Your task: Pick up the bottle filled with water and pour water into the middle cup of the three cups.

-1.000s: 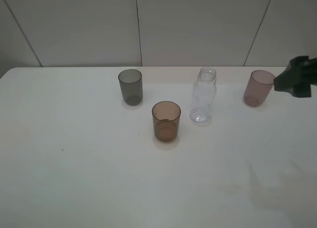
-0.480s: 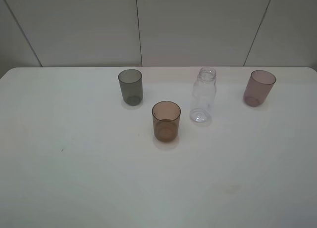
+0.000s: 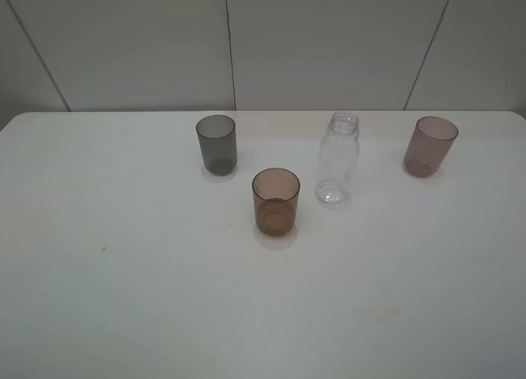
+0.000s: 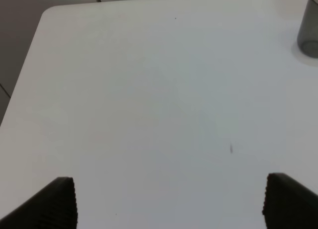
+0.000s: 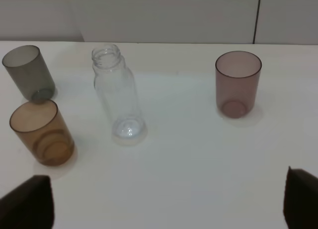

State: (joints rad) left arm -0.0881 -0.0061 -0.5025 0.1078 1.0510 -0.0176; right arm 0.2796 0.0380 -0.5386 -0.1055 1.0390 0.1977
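The small clear plastic bottle (image 3: 338, 159) stands upright on the white table (image 3: 164, 297), between the amber-brown tumbler (image 3: 275, 201) and the mauve-pink tumbler (image 3: 430, 146) — both pincers, left (image 4: 169, 201) and right (image 5: 169, 204), gape wide, holding nothing.

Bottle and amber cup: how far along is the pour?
Done, apparently: the bottle stands upright and looks nearly empty, and the amber cup seems to hold liquid near its base, though that is hard to confirm. In hand: nothing; both tools, right and left, are open and empty. Left: likely nothing.
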